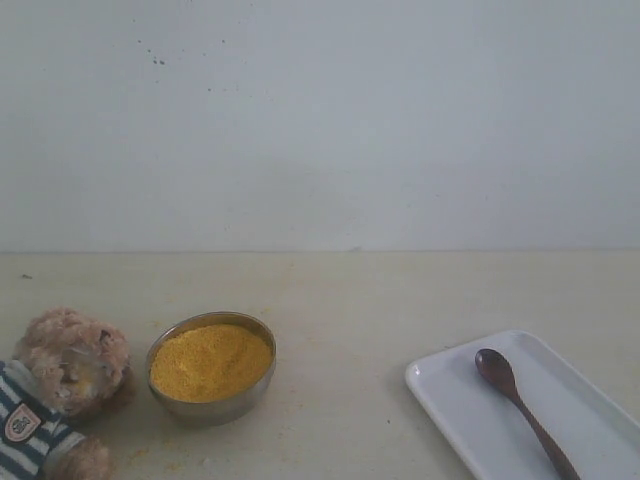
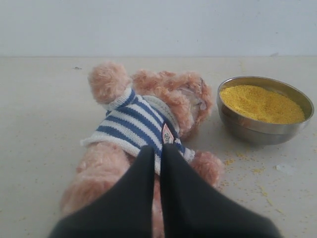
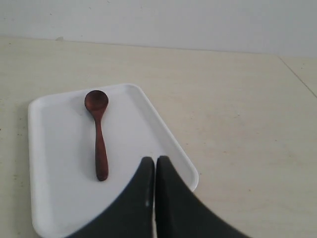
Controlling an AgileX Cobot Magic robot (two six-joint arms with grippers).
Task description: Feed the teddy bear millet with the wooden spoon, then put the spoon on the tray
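Observation:
The teddy bear (image 1: 60, 385) lies at the table's front left in its striped shirt, and it fills the middle of the left wrist view as the teddy bear (image 2: 143, 124). Right of it stands the steel bowl heaped with millet (image 1: 211, 362), the same millet (image 2: 261, 103) showing beside the bear. The wooden spoon (image 1: 522, 407) rests on the white tray (image 1: 450, 400) at the front right; spoon (image 3: 97, 131) and tray (image 3: 54, 163) also show in the right wrist view. My left gripper (image 2: 158, 148) is shut and empty over the bear. My right gripper (image 3: 154, 161) is shut and empty over the tray. Neither gripper shows in the exterior view.
Millet crumbs (image 2: 247, 168) lie scattered on the beige table between bear and bowl. A plain white wall (image 1: 320, 120) stands behind the table. A table edge (image 3: 297, 74) runs at the far right of the right wrist view.

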